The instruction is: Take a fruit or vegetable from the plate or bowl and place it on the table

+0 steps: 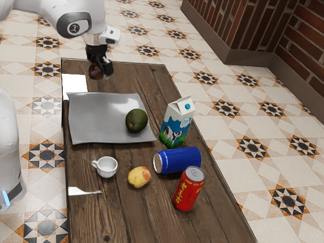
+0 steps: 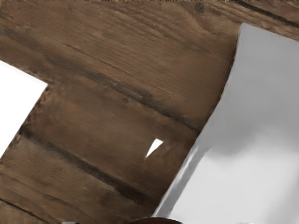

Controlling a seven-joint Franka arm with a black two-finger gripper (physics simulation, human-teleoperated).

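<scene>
We hold a round brown fruit (image 1: 95, 71) aloft near the edge of a gray plate (image 1: 93, 119) that faces away from the white cup (image 1: 107, 168).

Our jaws are closed about the fruit, above the wooden surface (image 1: 116, 215); whether it hangs over the plate's rim or just outside it, we cannot tell. On the plate rests a dark green avocado (image 1: 136, 121), near the side where a milk carton (image 1: 174, 124) stands upright, just off the plate. The cup sits upright off the plate's near edge in the exterior view, its inside showing white. A yellow-and-red potato (image 1: 139, 177) lies on that same side of the plate, as do a blue can (image 1: 178, 159), tipped on its side, and, farther from the plate, an upright red can (image 1: 188, 191).
</scene>
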